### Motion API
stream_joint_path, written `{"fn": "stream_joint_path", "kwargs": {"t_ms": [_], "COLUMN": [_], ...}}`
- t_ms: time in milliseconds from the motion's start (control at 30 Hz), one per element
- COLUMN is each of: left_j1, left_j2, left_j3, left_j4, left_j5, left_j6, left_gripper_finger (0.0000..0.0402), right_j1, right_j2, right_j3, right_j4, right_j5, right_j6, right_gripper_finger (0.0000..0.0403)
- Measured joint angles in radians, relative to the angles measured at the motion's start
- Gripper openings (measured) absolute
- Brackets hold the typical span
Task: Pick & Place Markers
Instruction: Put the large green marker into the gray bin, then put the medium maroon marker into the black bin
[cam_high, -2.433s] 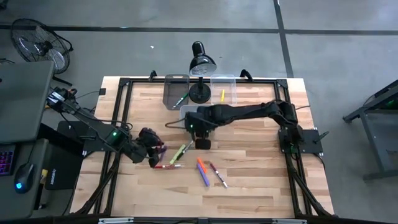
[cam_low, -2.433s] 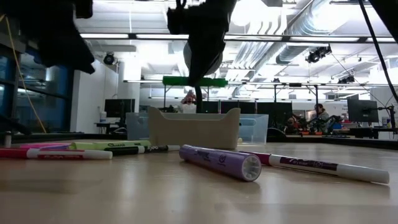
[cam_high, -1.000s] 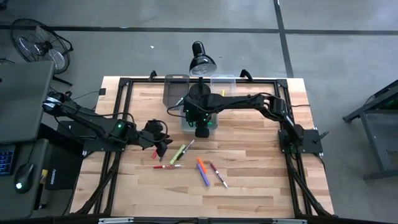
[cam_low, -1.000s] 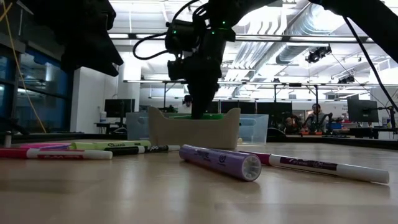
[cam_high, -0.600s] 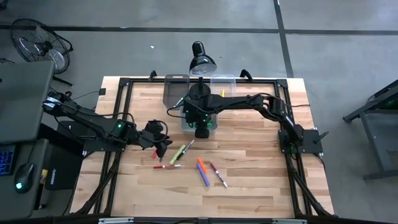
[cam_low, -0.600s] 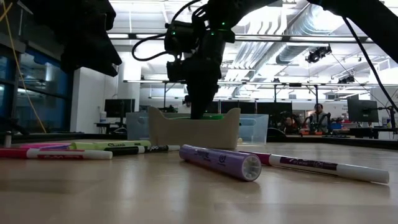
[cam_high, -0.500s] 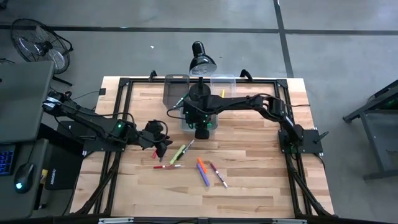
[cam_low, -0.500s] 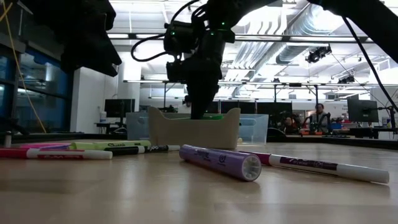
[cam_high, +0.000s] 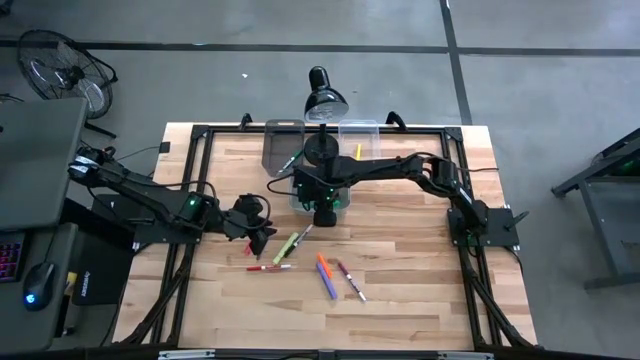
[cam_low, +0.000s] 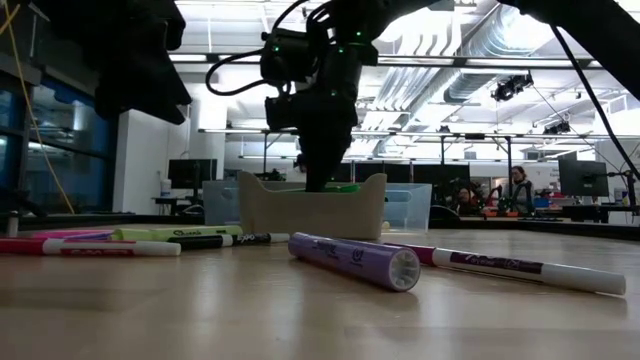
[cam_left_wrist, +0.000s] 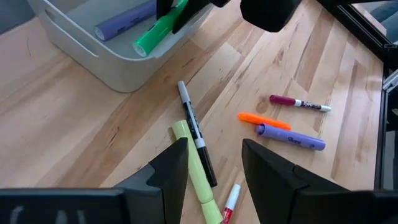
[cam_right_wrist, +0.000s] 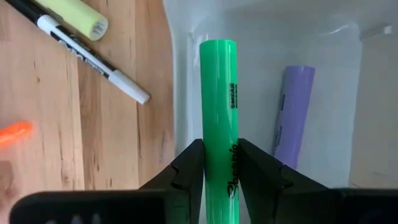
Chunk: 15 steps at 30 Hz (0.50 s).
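Several markers lie flat on the wooden table: yellow-green (cam_high: 288, 245), black-and-white (cam_high: 302, 236), red (cam_high: 268, 267), orange (cam_high: 323, 263), purple (cam_high: 327, 281), maroon-and-white (cam_high: 351, 281). My right gripper (cam_right_wrist: 219, 168) is over the pale bin (cam_high: 303, 190), shut on a green marker (cam_right_wrist: 219, 106). A purple marker (cam_right_wrist: 291, 118) lies on the bin's floor. My left gripper (cam_left_wrist: 214, 168) hovers open above the yellow-green marker (cam_left_wrist: 194, 163) and black marker (cam_left_wrist: 196, 134), touching nothing. My right gripper pinches the green marker's barrel (cam_right_wrist: 219, 155) between its two fingers (cam_right_wrist: 189, 165), which lie across it. It comes from above, pointing down. The marker's free end (cam_left_wrist: 142, 45) reaches down inside the bin's walls. I cannot tell whether it touches the bin's floor.
Two clear bins stand at the far edge, one (cam_high: 283, 145) with a green marker, one (cam_high: 360, 145) with a yellow marker. A black desk lamp (cam_high: 325, 100) stands between them, close behind the pale bin. Bare wood lies toward the near and right edges.
My right gripper has carried the green marker from over the table's middle toward the far edge and down into the pale bin; over the last second it has stayed almost still there. My left gripper has moved right and toward the far edge, then kept still.
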Motion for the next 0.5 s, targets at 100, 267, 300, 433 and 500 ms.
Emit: {"fn": "stream_joint_path", "kwargs": {"t_ms": [100, 267, 300, 433, 500], "left_j1": [0.000, 0.000, 0.000, 0.000, 0.000], "left_j2": [0.000, 0.000, 0.000, 0.000, 0.000], "left_j3": [0.000, 0.000, 0.000, 0.000, 0.000], "left_j4": [0.000, 0.000, 0.000, 0.000, 0.000], "left_j5": [0.013, 0.024, 0.024, 0.024, 0.024], "left_j6": [0.000, 0.000, 0.000, 0.000, 0.000], "left_gripper_finger": [0.0149, 0.0149, 0.0149, 0.0149, 0.0149], "right_j1": [0.000, 0.000, 0.000, 0.001, 0.001], "right_j2": [0.000, 0.000, 0.000, 0.000, 0.000], "right_j3": [0.000, 0.000, 0.000, 0.000, 0.000], "right_j4": [-0.010, -0.015, -0.015, -0.016, -0.017], "right_j5": [-0.004, -0.012, -0.018, -0.021, -0.011], "right_j6": [0.018, 0.019, 0.019, 0.019, 0.019], "right_gripper_finger": [0.0083, 0.0093, 0.0100, 0.0135, 0.0153]}}
